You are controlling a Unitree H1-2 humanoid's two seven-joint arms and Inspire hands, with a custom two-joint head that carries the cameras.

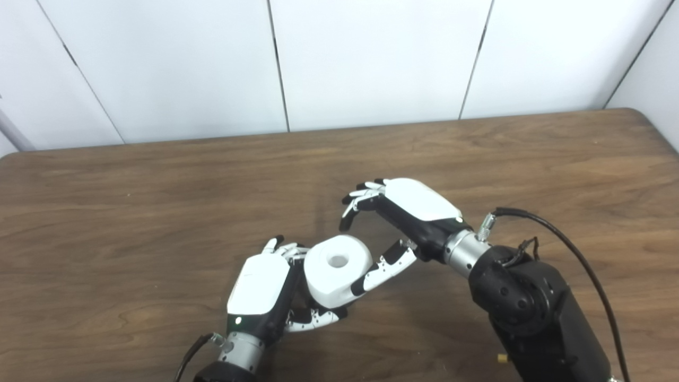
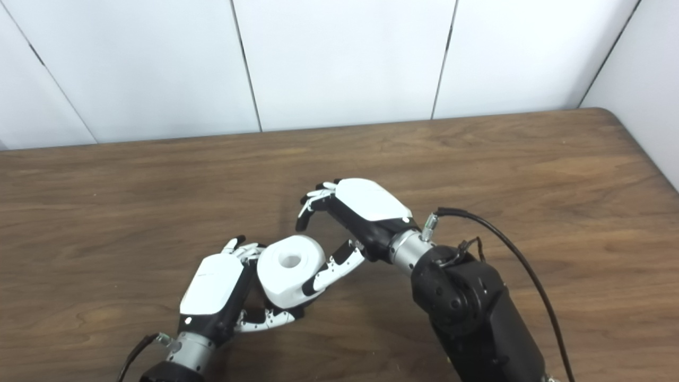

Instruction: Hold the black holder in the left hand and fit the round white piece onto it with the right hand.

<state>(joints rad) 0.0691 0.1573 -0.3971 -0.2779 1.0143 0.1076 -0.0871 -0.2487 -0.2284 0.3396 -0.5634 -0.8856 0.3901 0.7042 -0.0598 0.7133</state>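
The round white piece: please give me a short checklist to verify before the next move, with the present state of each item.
1. Left hand closed around the round white piece: ok.
2. Black holder visible under the piece: cannot tell, hidden by the piece and the hand.
3. Piece's centre hole faces up: ok.
4. Right hand free of the piece: not ok, its thumb lies against the piece's side while the fingers hover open above.
5. Piece fully seated: cannot tell.
6. Table around the hands free of obstacles: ok.
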